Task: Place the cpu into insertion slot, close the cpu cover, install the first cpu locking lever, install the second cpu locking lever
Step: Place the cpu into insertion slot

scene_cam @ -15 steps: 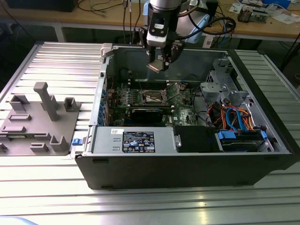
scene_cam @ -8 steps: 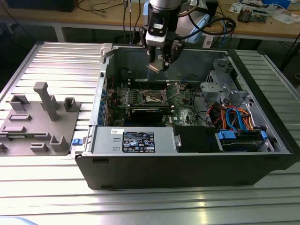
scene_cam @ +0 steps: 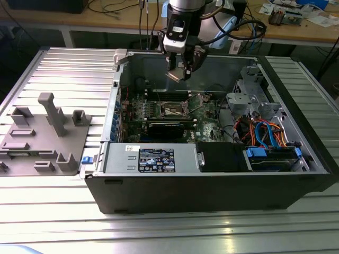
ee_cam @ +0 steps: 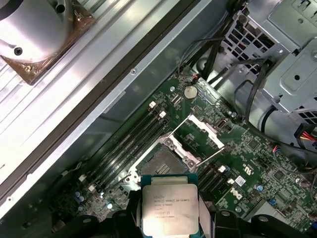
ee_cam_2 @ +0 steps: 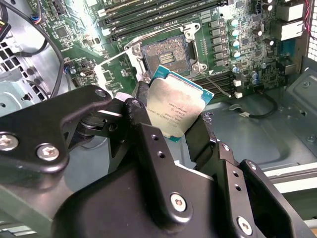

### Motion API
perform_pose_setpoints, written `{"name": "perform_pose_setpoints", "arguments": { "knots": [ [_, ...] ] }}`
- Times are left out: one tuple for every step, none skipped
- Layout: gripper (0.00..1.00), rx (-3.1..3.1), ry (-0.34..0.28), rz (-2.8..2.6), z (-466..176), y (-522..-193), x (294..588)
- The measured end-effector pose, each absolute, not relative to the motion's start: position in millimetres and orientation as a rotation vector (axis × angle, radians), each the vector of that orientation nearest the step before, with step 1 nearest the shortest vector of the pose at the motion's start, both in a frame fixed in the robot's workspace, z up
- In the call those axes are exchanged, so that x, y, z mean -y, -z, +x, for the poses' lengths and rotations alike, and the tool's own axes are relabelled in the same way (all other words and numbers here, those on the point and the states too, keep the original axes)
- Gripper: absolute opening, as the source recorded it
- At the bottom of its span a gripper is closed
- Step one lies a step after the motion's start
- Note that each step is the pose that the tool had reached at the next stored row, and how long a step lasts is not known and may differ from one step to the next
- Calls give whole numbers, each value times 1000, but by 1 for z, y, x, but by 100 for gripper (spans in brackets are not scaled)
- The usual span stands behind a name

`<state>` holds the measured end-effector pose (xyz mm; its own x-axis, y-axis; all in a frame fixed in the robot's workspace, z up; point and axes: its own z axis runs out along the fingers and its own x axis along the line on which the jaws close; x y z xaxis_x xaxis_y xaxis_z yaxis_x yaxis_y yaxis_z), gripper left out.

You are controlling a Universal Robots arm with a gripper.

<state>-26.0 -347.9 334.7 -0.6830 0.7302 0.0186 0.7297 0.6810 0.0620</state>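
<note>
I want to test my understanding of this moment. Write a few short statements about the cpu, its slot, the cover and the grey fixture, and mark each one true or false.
1. The tool grips the cpu by two opposite edges. True.
2. The cpu sits in the insertion slot. False: the slot is empty, and the cpu hangs in the tool above the green board.
3. The cpu cover is swung open, away from the slot. True.
4. The grey fixture lies inside the computer case. False: it stands on the ribbed table outside the case, at the exterior view's left.
</note>
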Motion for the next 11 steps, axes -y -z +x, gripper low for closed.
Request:
{"name": "perform_pose_setpoints", "arguments": {
  "knots": [
    [55, -2871, -101, 1252, -26, -335, 348],
    [55, -2868, -101, 1258, -26, -335, 348],
    [55, -2867, -101, 1262, -26, -335, 348],
    [55, -2864, -101, 1268, -26, -335, 348],
    [55, -2860, -101, 1275, -26, -335, 348],
    [55, -2857, -101, 1283, -26, -335, 348],
    [55, -2855, -101, 1286, -26, -335, 348],
    [55, -2853, -101, 1290, -26, -335, 348],
    [55, -2851, -100, 1294, -26, -335, 348],
    [55, -2850, -100, 1298, -26, -335, 348],
    [55, -2846, -100, 1305, -26, -335, 348]
  ]
}}
